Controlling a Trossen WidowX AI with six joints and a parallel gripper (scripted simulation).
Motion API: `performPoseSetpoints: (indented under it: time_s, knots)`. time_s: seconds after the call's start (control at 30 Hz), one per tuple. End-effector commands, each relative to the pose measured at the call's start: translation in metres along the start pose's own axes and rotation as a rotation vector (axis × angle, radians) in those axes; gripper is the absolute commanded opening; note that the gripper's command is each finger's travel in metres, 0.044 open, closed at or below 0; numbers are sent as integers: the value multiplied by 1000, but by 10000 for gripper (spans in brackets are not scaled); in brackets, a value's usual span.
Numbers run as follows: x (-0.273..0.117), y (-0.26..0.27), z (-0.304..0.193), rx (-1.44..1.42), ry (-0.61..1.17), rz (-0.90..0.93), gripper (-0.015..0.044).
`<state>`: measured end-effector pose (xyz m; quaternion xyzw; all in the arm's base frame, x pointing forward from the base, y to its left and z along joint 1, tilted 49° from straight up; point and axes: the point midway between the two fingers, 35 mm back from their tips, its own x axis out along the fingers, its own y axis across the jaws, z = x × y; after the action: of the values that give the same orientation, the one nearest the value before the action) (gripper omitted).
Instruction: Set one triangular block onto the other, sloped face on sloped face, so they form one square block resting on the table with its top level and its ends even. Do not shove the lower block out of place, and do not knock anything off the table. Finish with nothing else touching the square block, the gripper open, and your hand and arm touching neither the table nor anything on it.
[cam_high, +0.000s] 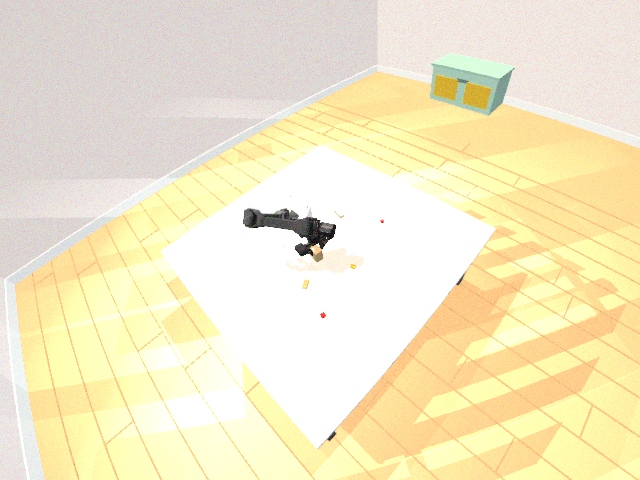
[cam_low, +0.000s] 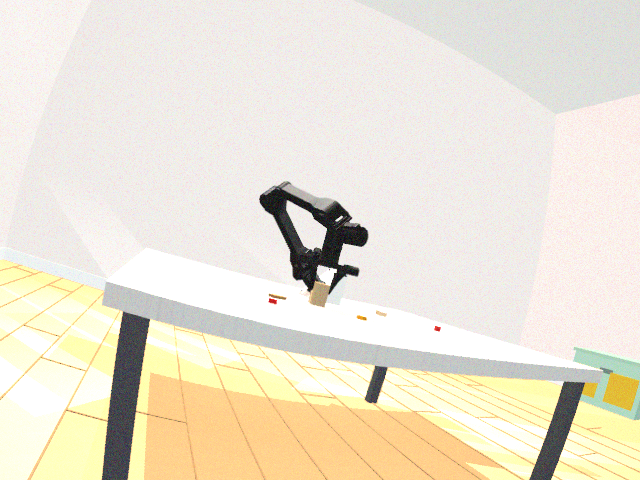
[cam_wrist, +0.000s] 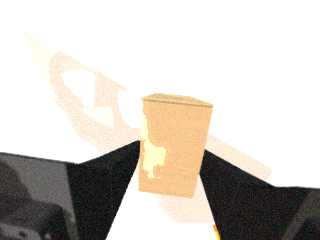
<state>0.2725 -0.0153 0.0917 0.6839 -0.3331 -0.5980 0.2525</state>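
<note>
Right at the jaws, folks: the gripper (cam_high: 314, 250) (cam_low: 321, 289) (cam_wrist: 168, 148) stands roughly half open, fingers either side of the wooden block (cam_high: 316, 253) (cam_low: 318, 293) (cam_wrist: 172, 147). From the wrist, those fingers come in from eight and four o'clock, and only here do I catch the faint change of shade by the block's twelve o'clock edge. Whether there's any sliver of air at the fingertips, I can't tell.

Over to the exterior view, and there's the block upright on the table (cam_high: 392, 320) (cam_low: 222, 310), below the black arm (cam_high: 281, 222) (cam_low: 305, 198). That view gives us the table legs (cam_low: 126, 392), too!

Now from the top, going outward from the block: a yellow piece (cam_high: 353, 266) (cam_low: 361, 317) between three and four o'clock, just a sliver at five in the wrist view; an orange strip (cam_high: 305, 284) (cam_low: 277, 296) between six and seven; a red cube (cam_high: 323, 314) (cam_low: 272, 301) at six, seemingly crowding that strip from the exterior, yet plainly apart from above. A pale strip (cam_high: 339, 214) (cam_low: 381, 313) sits at one, another red cube (cam_high: 382, 221) (cam_low: 437, 328) at two. Way out, between one and two, the green cabinet (cam_high: 471, 85) (cam_low: 612, 382) shows whole; the exterior crops it.
</note>
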Motion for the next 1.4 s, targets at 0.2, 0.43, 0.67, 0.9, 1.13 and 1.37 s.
performPoseSetpoints:
  time_s: [0.2,0.43,0.67,0.9,1.13,1.37]
  knots:
    - [0,0,0,0,0,0,440]
    - [-12,-1,-2,-13,13,-9,440]
    - [-109,2,4,-125,113,-76,440]
    - [-103,-1,1,-118,121,-73,440]
    - [-103,-1,1,-118,121,-73,440]
    - [-103,-1,1,-118,121,-73,440]
